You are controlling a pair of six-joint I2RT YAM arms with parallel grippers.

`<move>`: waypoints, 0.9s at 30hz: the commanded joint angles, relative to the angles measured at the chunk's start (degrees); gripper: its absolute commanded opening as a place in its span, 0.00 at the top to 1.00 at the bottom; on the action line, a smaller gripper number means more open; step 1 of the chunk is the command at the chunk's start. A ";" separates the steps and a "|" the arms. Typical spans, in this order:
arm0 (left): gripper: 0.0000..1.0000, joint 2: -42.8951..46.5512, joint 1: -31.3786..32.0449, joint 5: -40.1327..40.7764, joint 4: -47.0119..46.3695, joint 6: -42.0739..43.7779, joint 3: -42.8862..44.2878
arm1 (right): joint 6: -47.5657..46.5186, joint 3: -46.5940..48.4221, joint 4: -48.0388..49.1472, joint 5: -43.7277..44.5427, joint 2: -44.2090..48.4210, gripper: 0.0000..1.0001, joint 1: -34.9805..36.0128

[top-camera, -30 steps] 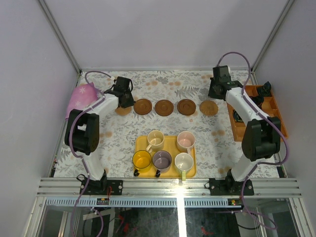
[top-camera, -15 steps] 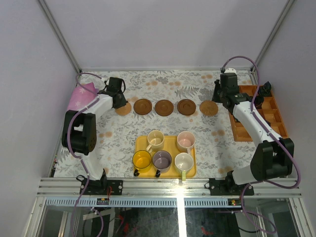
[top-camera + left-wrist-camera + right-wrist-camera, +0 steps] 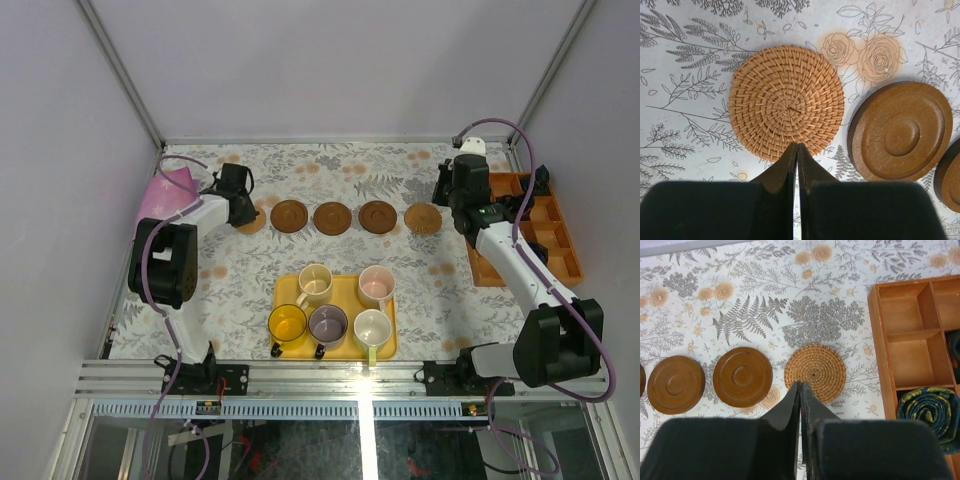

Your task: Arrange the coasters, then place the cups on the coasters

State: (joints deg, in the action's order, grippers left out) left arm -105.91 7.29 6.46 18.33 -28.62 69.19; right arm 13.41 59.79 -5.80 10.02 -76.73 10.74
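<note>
Five coasters are lying in a row across the upper middle of the top view on the flower-printed tabletop (image 3: 240, 290): the left woven coaster (image 3: 252, 222), the left dark coaster (image 3: 289, 216), the middle dark coaster (image 3: 332, 218), the right dark coaster (image 3: 378, 216) and the right woven coaster (image 3: 423, 218). The left jaws are sitting pressed together with nothing between them; in the left wrist view their tips are meeting at the lower rim of the left woven coaster (image 3: 786, 102), though whether they are touching it cannot be told, and the left dark coaster (image 3: 901, 131) is lying just beside it at the right, a thin gap apart. The right jaws are likewise pressed shut and holding nothing; in the right wrist view their tips are pointing at the lower left rim of the right woven coaster (image 3: 815, 372), with the right dark coaster (image 3: 742, 376) and the middle dark coaster (image 3: 676, 385) lying to its left and the orange compartment box (image 3: 879, 340) to its right. The cups are standing upright on the yellow tray (image 3: 345, 296) in the lower middle of the top view, well apart from both jaws: the cream cup (image 3: 315, 283) and the pink cup (image 3: 376, 285) in the upper row, and the yellow cup (image 3: 287, 323), the purple cup (image 3: 327, 324) and the pale cup (image 3: 371, 328) in the lower row.
</note>
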 commanded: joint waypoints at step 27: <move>1.00 -0.51 -0.17 1.03 -2.56 -0.56 -0.25 | -3.40 2.62 5.82 0.24 0.47 1.00 -0.40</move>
State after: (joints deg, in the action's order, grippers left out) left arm -108.57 7.29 5.89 15.35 -28.71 67.79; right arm 10.63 61.76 -2.24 10.35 -78.59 10.70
